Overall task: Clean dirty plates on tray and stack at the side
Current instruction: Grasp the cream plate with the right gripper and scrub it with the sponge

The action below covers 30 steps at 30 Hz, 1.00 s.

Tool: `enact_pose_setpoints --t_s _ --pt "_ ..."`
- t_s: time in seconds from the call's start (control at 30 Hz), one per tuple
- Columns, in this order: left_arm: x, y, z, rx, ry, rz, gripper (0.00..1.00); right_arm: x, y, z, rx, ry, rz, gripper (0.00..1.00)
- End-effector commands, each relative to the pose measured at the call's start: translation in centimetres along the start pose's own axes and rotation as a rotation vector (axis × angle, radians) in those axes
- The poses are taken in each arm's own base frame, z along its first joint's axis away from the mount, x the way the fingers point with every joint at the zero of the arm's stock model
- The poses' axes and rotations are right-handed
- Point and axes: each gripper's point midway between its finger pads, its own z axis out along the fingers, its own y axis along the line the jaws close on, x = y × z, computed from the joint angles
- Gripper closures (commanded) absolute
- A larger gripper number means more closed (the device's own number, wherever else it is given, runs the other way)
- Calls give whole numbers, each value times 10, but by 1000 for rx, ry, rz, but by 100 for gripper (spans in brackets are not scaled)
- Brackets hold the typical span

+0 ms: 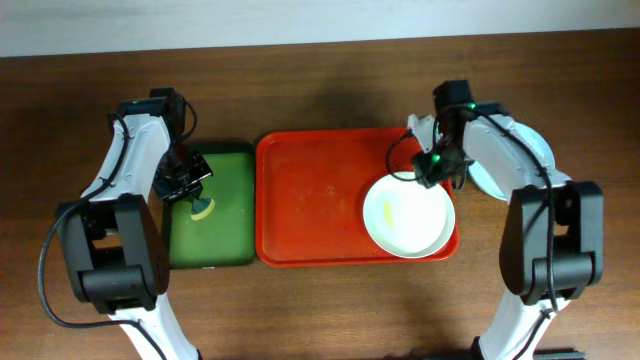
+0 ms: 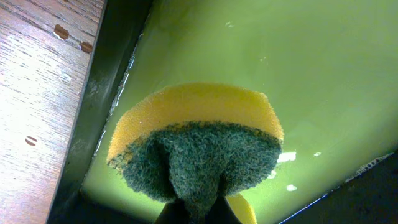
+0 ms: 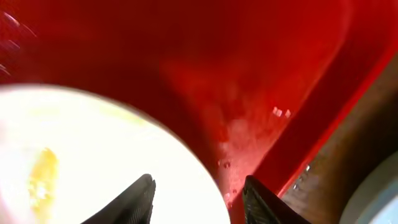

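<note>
Glossy red plastic tray (image 3: 236,74); smooth cream plate (image 1: 405,218); sponge (image 2: 199,143) of yellow foam, rough green scouring fibre; wood-grain table (image 2: 37,87).

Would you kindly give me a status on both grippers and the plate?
Left gripper shut on sponge over green tray. Right gripper open at rim of cream plate. Plate smeared yellow, on red tray. Nothing blocking.

overhead: even, sharp | left wrist: wet glints | right wrist: blurred, plate (image 3: 93,155) overexposed

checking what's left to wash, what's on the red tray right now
One cream-white plate with a yellowish smear lies in the red tray's right part, the open right tool over its rim. The tray floor under the plate is covered.
</note>
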Motion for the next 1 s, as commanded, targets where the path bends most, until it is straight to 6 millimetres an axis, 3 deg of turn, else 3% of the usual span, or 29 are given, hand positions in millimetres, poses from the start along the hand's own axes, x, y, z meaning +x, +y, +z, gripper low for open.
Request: enact_pose_setpoints --t_s 0.0,0.17,0.23,0.3,0.37,0.47,0.57,0.63,0.67,0.73,0.77,0.9,0.97 --pt "0 -1 -9 24 -20 9 100 27 -6 18 51 95 -6 52" --pt "1 -3 -9 37 -13 9 100 62 7 31 25 198 180 53" --pt "7 -16 -10 101 12 69 100 82 15 26 14 281 269 54" --pt "19 -44 -13 194 33 206 100 93 27 22 -19 339 392 69" --pt "47 -78 -13 205 41 402 100 87 41 22 -102 322 460 73" --pt "88 -119 -11 186 46 562 100 84 39 28 -92 297 492 72" --pt "126 -162 -10 195 13 655 100 65 32 35 -81 209 488 71" --pt "136 -172 -9 201 4 683 100 65 32 35 -81 209 489 74" --pt "145 -178 -9 205 4 708 100 65 33 34 -88 213 493 84" --pt "164 -200 -11 282 13 750 100 60 51 32 -197 208 506 88" --pt "166 -207 -12 295 -2 722 100 57 58 30 -243 202 510 96" --pt "170 -242 -8 364 -57 671 100 53 73 32 -260 199 471 96" --pt "170 -245 -9 372 -58 633 100 45 84 34 -258 178 428 96"
